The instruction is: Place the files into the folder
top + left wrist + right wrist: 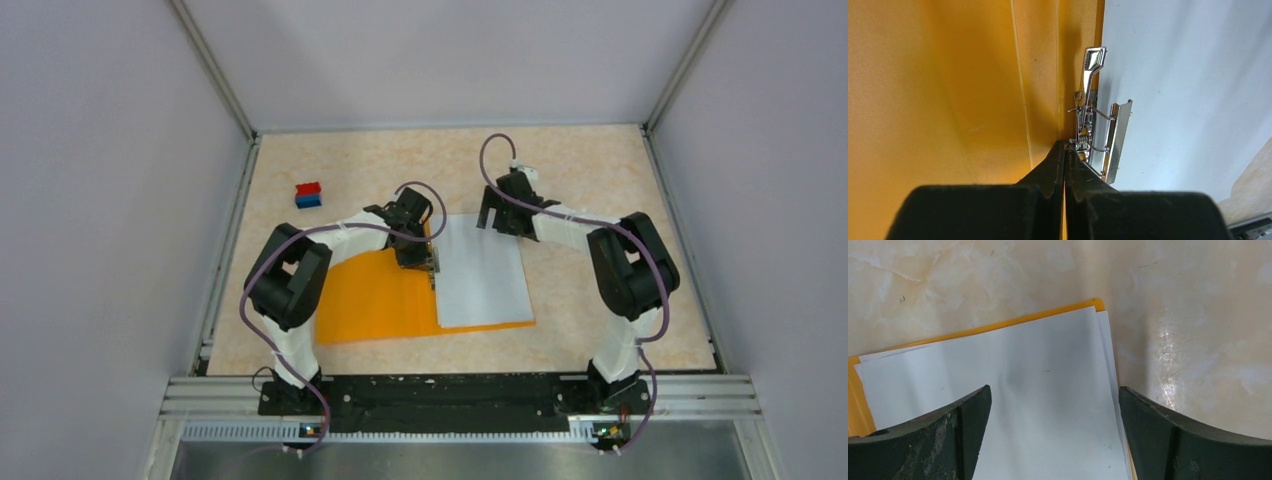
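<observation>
- Files [482,270]: a stack of white sheets lying flat on the right half of the open folder [375,300]. The long axis runs from the near side to the far side of the table [600,170]. The right wrist view shows the sheet edges slightly fanned along one side, with an orange margin showing past the far edge.
- Folder: orange, spread open and flat at mid-table. Its wide axis runs left to right, and the left half is bare.
- Clip [1091,125]: chromed metal, set along the crease at the sheets' left edge, with its lever standing up. Whether its plate presses on the sheets cannot be told.
- Left gripper [1064,150]: jaws pressed together, tips down at the crease, just beside the clip on its orange side.
- Right gripper [1054,392]: jaws spread wide, above the sheets' far right corner. The paper shows between the fingers, and nothing is held.
- Block [308,194]: small, red over blue, on the table to the far left, well apart from the folder.
- Both arms reach over the folder's far half.
</observation>
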